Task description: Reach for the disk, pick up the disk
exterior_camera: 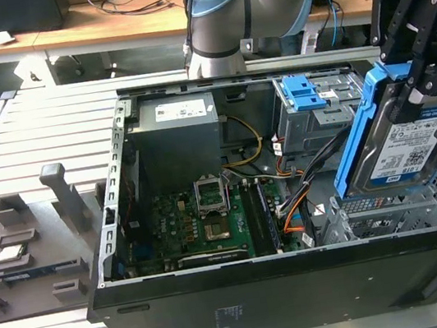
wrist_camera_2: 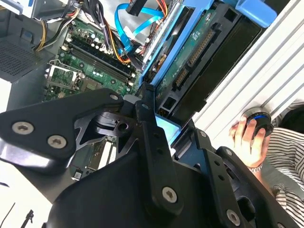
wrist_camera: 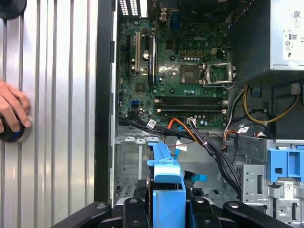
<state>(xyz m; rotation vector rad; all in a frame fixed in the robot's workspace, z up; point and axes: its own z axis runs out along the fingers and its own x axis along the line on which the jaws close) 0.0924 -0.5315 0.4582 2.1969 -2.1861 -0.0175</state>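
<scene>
The gripper is clamped on the upper end of the disk, its fingers pressing the blue frame from both sides. The disk hangs directly below the gripper, long axis steeply tilted, lower end at or just above the metal drive cage of the open computer case; whether it is fully clear is hard to judge.

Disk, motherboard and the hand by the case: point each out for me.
disk [exterior_camera: 415, 145]: exterior view, on its labelled silver face.
motherboard [wrist_camera: 190, 85]: first wrist view, green board beside the empty processor socket.
hand [wrist_camera: 12, 111]: first wrist view, on its knuckles.
</scene>
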